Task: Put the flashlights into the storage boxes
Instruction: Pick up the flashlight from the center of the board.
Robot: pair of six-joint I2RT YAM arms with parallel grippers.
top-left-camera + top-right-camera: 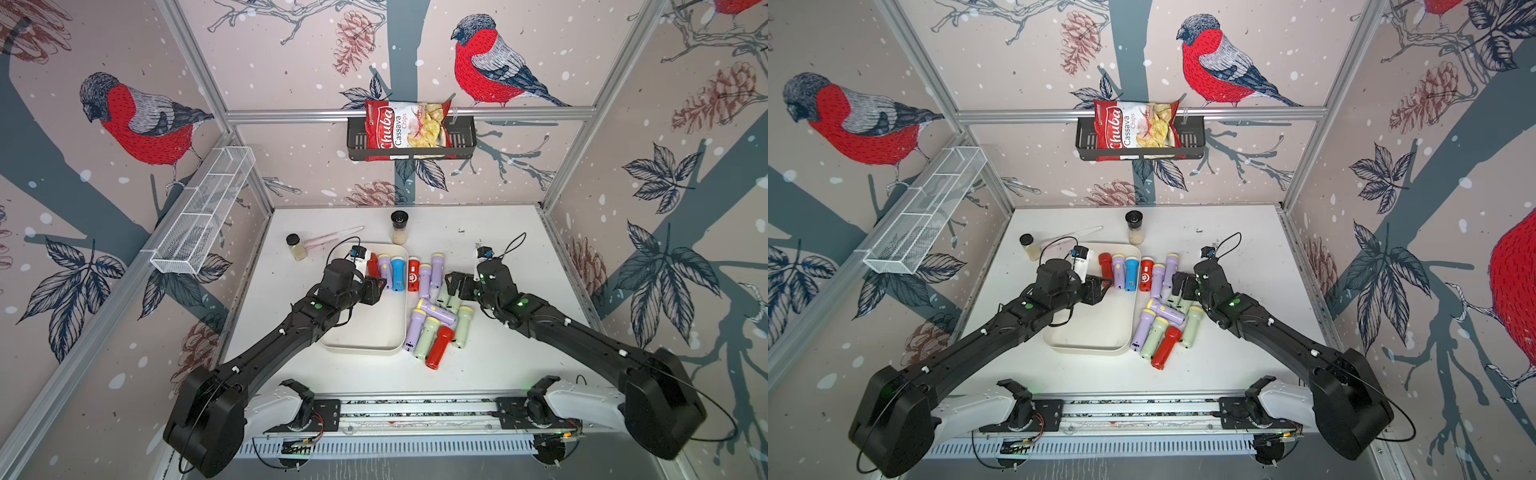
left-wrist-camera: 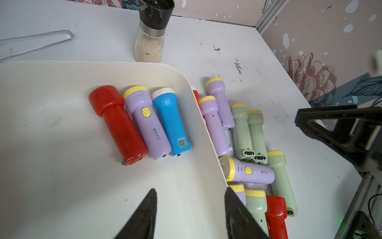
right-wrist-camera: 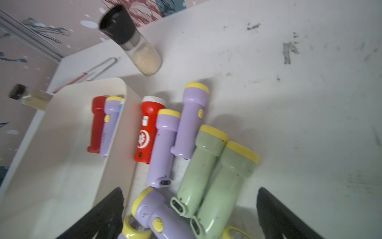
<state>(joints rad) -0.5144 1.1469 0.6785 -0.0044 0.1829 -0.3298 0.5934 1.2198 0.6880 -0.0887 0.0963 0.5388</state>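
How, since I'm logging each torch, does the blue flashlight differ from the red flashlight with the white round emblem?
The blue flashlight lies inside the cream tray; the red flashlight lies on the table just outside the tray's wall. The blue one bears a small code sticker near its tail; the red one a white round emblem mid-body. Both lie flat and parallel, with white heads.

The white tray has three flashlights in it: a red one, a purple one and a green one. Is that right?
Not quite: the third flashlight in the tray is blue, not green. The red one and the purple one are there, as the left wrist view shows.
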